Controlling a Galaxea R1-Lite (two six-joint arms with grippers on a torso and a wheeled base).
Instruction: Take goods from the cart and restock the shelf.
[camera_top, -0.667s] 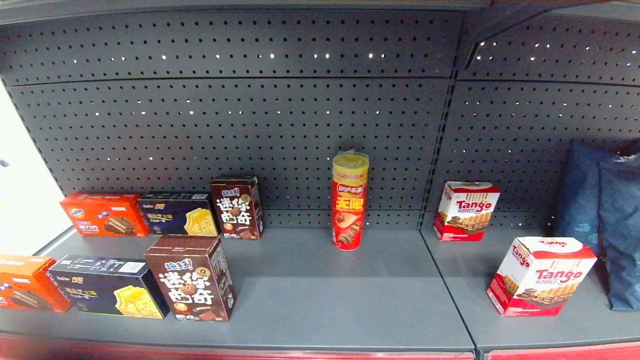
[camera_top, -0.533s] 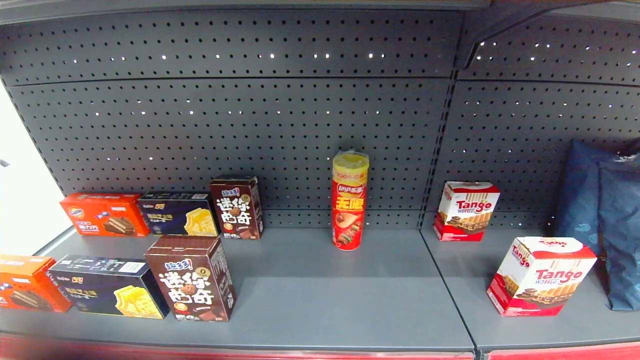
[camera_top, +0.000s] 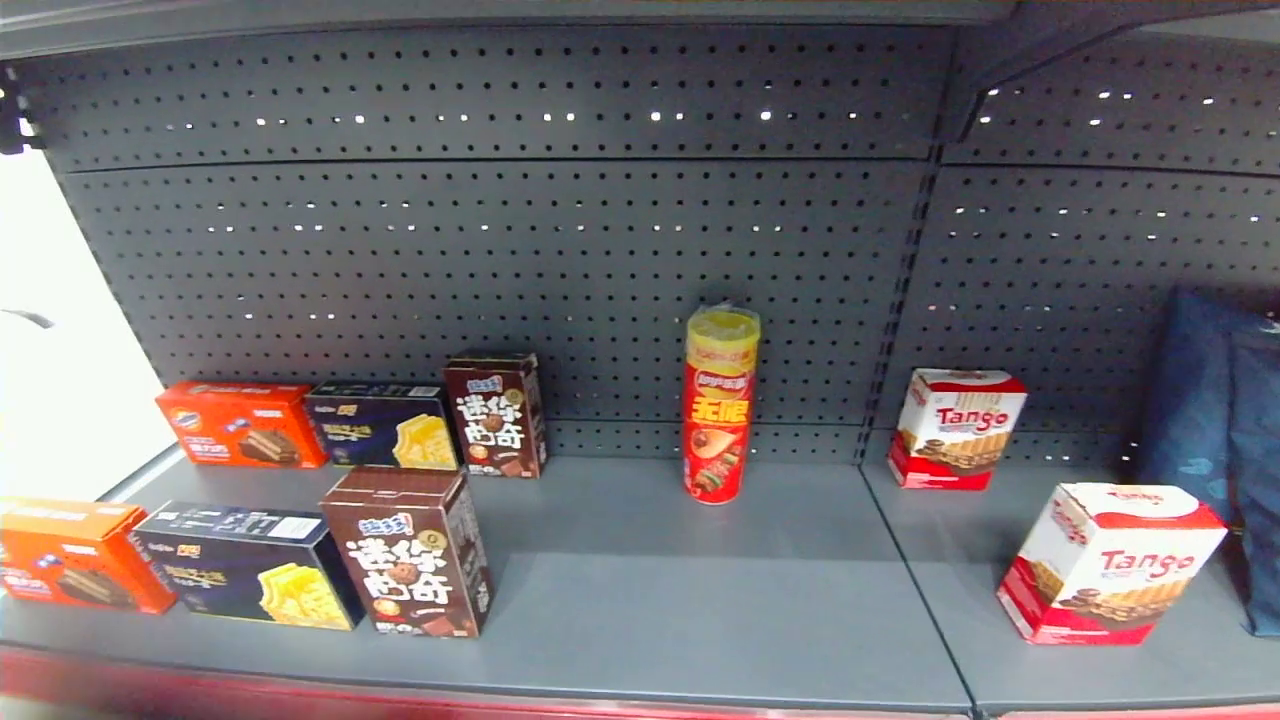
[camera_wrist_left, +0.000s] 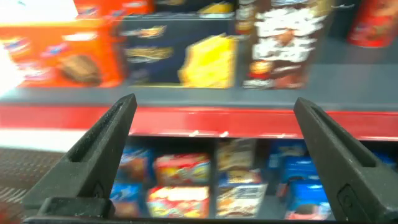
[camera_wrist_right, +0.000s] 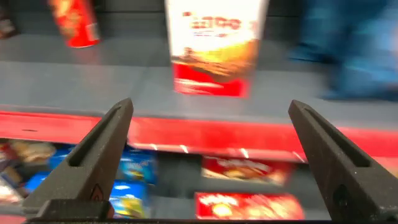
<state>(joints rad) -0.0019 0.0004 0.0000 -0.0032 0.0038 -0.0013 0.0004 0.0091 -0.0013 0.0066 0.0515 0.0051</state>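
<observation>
Currently the left pincer is spread wide with nothing between its fingers, held before the red front lip of the grey metal shelf. The right pincer is likewise wide apart and empty before that lip.

At the shelf's left, a flat orange cake box, a flat navy box with yellow print and an upright brown biscuit box stand in front. A like trio stands against the dark perforated back panel.

A red cylindrical crisp can with a yellow lid stands alone at the back. To its right are a white-and-red wafer box at the back and a second wafer box nearer the front, beside blue bags.

Below the lip sit blurred colourful packets.
</observation>
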